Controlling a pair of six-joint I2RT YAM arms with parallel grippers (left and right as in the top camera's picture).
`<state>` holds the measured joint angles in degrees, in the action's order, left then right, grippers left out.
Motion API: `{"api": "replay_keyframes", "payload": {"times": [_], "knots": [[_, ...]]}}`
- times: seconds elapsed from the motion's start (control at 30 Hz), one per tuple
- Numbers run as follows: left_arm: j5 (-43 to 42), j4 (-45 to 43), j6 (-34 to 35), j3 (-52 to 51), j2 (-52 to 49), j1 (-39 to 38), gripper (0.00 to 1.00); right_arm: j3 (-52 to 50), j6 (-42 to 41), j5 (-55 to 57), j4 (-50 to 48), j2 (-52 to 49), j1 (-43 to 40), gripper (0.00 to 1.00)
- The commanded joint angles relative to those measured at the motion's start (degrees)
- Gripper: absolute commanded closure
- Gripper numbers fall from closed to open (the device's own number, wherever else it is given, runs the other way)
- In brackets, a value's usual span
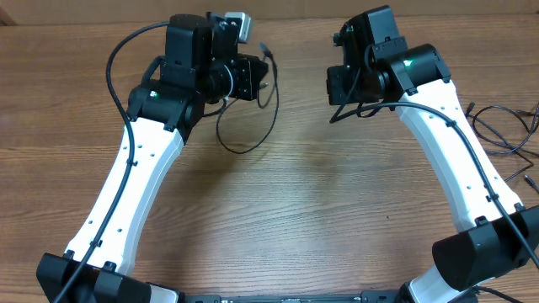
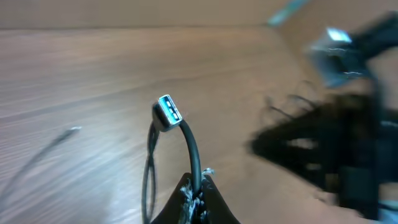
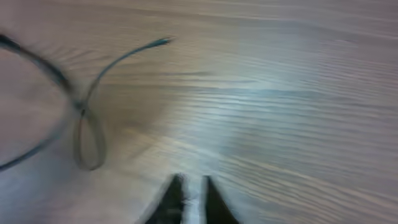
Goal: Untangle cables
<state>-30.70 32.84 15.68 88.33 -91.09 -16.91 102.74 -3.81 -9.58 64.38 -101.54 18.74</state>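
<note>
Black cable point(image 2: 194, 149) in left pincer point(image 2: 196, 198), wrist aloft

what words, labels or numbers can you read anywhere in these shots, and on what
No text can be read in any view.
The plug on the cable pinched in the left gripper: no lettering shows.
The grey box on the left wrist: too small and blurred to tell.
</note>
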Motion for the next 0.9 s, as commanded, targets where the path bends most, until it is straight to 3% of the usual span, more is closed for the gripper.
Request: {"api": "replay_keyframes", "payload": {"times": [0.0, 0.07, 0.3, 0.4, 0.5, 0.53, 0.87], "knots": [[-15.78, -0.52, -2.38, -0.04, -0.2, -0.44, 0.96, 0.09, 11.41, -15.74, -1.11, -0.26, -0.07, 0.6], [-19.71, -0.46, -2.38, -0.04, -0.2, -0.44, 0.96, 0.09, 14.36, -19.17, -2.29, -0.26, -0.07, 0.5], [-23.41, -0.48, 1.29, -0.04, -0.17, -0.37, 0.96, 0.09, 14.64, -15.98, -7.78, -0.26, -0.07, 0.5], [-23.1, -0.48, 1.73, -0.04, -0.2, -0.37, 0.96, 0.09, 14.62, -15.98, -9.66, -0.26, -0.07, 0.59], [-21.97, -0.52, 2.8, -0.04, -0.2, -0.37, 0.96, 0.09, 14.62, -16.0, -10.25, -0.26, -0.07, 0.91], [-21.22, -0.5, 2.8, -0.04, -0.2, -0.37, 0.96, 0.09, 14.6, -16.0, -10.01, -0.26, -0.07, 0.96], [-5.4, -0.61, 2.78, -0.04, -0.17, 0.0, 0.95, 0.09, 14.58, -10.58, -4.22, -0.26, -0.17, 0.96]]}}
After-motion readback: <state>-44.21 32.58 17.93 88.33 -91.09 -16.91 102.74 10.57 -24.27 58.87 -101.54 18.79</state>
